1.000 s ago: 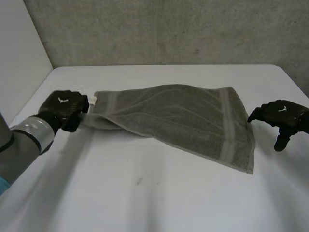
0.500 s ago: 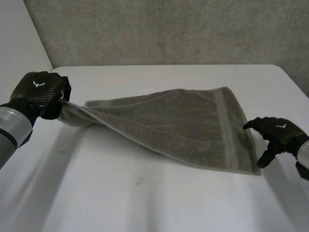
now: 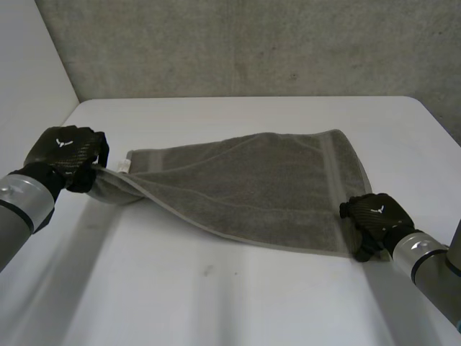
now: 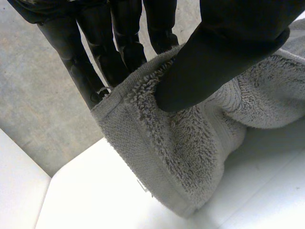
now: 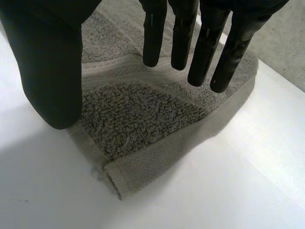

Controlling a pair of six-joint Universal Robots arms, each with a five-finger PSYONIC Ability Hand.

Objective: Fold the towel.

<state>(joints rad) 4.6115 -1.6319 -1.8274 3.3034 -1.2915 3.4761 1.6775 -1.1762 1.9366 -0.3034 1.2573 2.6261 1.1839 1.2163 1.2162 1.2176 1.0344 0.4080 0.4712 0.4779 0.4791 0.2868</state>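
While the towel (image 3: 252, 184) lies spread across the table (image 3: 238, 303), the left hand (image 3: 66, 155) at centre left holds one corner raised and the right hand (image 3: 371, 215) rests at the lower-right corner. Left wrist view: thumb and fingers (image 4: 126, 38) pinch that corner. Right wrist view: straight fingers (image 5: 183, 33) and thumb stand apart over the corner, gripping nothing; closing squarely on the hem before lifting should keep the fold even.

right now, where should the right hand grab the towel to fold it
The near right corner of the towel, under the right hand. Come down from above and pinch it at the hem: the corner lies flat on the table, with its edge slightly curled up, which probably gives a way under.
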